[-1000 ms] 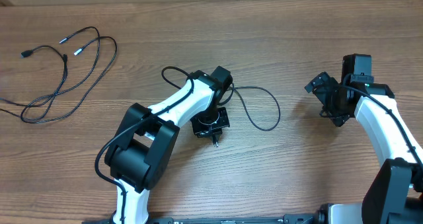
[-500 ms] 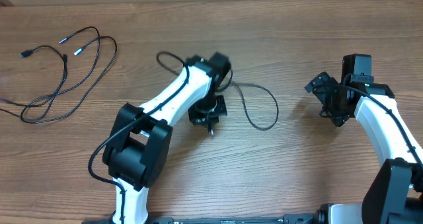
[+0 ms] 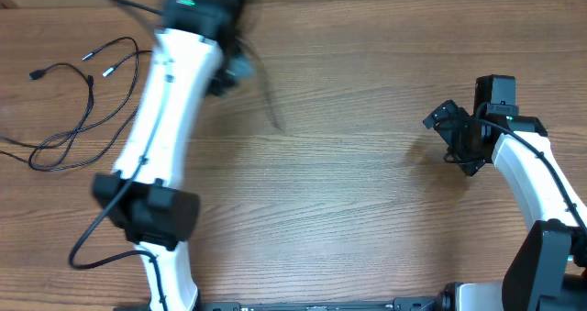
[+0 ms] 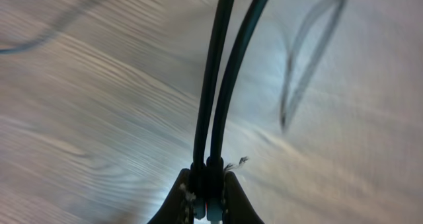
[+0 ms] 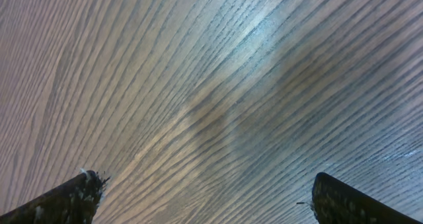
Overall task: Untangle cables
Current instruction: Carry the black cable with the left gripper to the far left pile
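Now the left gripper [image 4: 209, 192] is clamped tight on a black cable [image 4: 213, 85]. Two strands lie side by side, pinched between the fingers [image 4: 177, 201] and running straight up out of the wrist view. From overhead, the left arm [image 3: 170, 100] stretches toward the far side of the table [image 3: 348, 219], blurred, with that cable trailing off it as a smeared dark line over the wood; whether its loose end touches the surface I cannot tell. Just left of the arm, the other cables [image 3: 87, 109] lie flat on the table in a loose tangle of loops, small plug ends at the far side. Over on the right, the right gripper [image 5: 206, 187] hangs with its fingers spread wide, nothing between them, wood grain below.
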